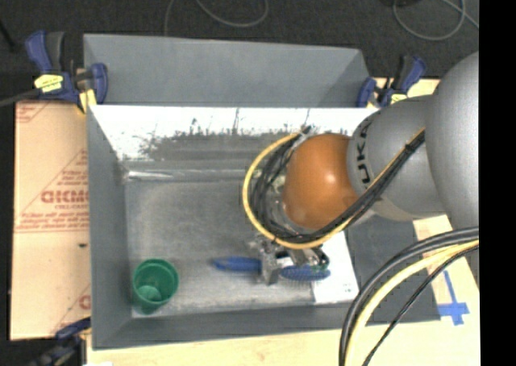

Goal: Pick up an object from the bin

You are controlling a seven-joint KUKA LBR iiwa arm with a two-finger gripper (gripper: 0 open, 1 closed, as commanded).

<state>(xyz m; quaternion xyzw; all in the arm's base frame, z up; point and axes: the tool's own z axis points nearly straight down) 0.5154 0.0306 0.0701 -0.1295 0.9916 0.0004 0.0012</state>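
Observation:
A long, thin blue thing (232, 264), like a handle, lies flat near the bin's front wall, running left to right. My gripper (270, 265) is low over its middle, right at the blue thing and covering part of it. The right end of the blue thing shows again past the gripper. A green cup (154, 283) stands upright in the front left corner, well to the left of the gripper.
A white flat sheet (334, 276) lies on the bin floor at the front right, under the arm. The arm with its orange dome and looped cables covers the right half of the bin. The floor at the left and back is bare.

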